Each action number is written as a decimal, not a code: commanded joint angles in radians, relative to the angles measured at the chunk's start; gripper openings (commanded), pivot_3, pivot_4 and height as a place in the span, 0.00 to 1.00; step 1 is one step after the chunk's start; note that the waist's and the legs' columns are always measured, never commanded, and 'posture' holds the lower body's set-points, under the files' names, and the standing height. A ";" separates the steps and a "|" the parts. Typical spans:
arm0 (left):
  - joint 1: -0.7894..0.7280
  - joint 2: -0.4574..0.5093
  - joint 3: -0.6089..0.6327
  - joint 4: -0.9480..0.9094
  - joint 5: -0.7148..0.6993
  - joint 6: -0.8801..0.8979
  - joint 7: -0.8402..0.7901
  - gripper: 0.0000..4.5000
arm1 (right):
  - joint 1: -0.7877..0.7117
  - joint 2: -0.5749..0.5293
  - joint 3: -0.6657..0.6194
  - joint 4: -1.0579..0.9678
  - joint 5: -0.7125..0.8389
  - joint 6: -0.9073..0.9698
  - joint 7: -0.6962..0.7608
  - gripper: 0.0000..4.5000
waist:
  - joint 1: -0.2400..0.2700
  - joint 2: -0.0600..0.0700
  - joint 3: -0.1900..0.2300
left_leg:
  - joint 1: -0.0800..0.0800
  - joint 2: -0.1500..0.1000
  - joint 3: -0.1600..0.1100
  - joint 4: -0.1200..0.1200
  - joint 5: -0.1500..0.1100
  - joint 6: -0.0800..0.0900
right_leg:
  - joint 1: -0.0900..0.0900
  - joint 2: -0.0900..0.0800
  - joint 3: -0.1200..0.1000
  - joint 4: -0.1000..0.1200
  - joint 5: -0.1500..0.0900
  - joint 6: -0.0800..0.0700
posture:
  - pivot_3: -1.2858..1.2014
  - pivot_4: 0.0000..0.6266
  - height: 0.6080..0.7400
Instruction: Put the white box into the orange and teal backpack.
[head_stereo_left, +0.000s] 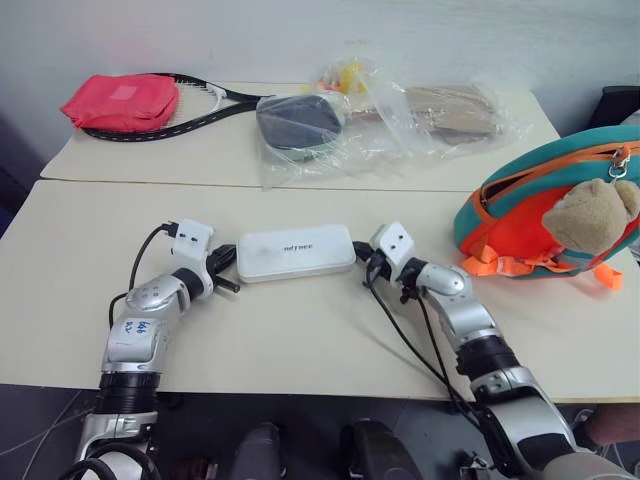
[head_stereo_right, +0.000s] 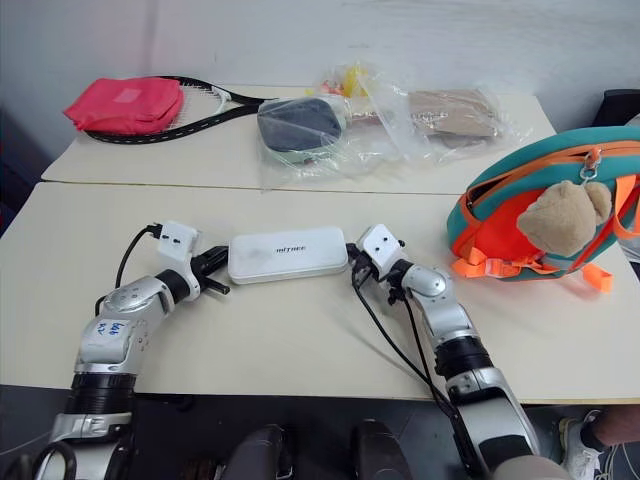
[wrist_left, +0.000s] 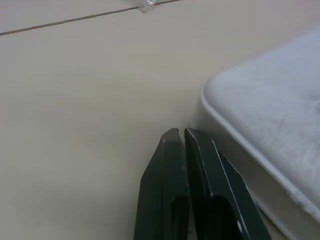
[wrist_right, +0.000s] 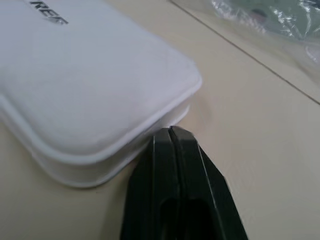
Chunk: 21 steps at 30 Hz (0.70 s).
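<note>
White box, dark illegible lettering

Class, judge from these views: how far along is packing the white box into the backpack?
Done: both grippers, left gripper and right gripper, shut, sit at opposite ends of the white box. In hand: squeezing it between them. Left: lifting it off the table into the orange and teal backpack.

The white box lies flat mid-counter, long side running 9 to 3 o'clock, dark lettering up. Orange and teal backpack sits off at 3 o'clock, tan bear facing out, well apart from it.
</note>
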 joint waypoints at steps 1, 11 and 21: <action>0.029 0.007 -0.008 -0.071 -0.014 -0.007 -0.042 0.04 | 0.047 -0.005 0.034 -0.141 0.021 0.059 0.059 0.00 | 0.001 0.000 0.000 | 0.000 0.000 0.000 0.000 0.000 0.000 | 0.000 0.000 0.000 0.000 0.000 0.000 | 0.52 0.24 1.00; 0.163 0.076 0.018 -0.233 -0.042 0.048 -0.121 0.04 | 0.245 -0.139 0.007 -0.491 0.054 0.263 0.122 0.00 | 0.007 0.000 0.000 | 0.000 0.000 0.000 -0.001 0.000 0.000 | 0.000 -0.001 0.000 -0.003 0.000 0.000 | 0.52 0.24 1.00; 0.225 0.276 0.174 -0.179 -0.245 0.390 -0.306 0.31 | 0.307 -0.248 -0.056 -0.531 0.083 0.293 0.137 0.00 | 0.014 0.000 0.000 | 0.001 0.000 -0.001 -0.002 -0.002 0.002 | 0.000 -0.001 0.000 -0.003 0.000 0.000 | 0.52 0.24 1.00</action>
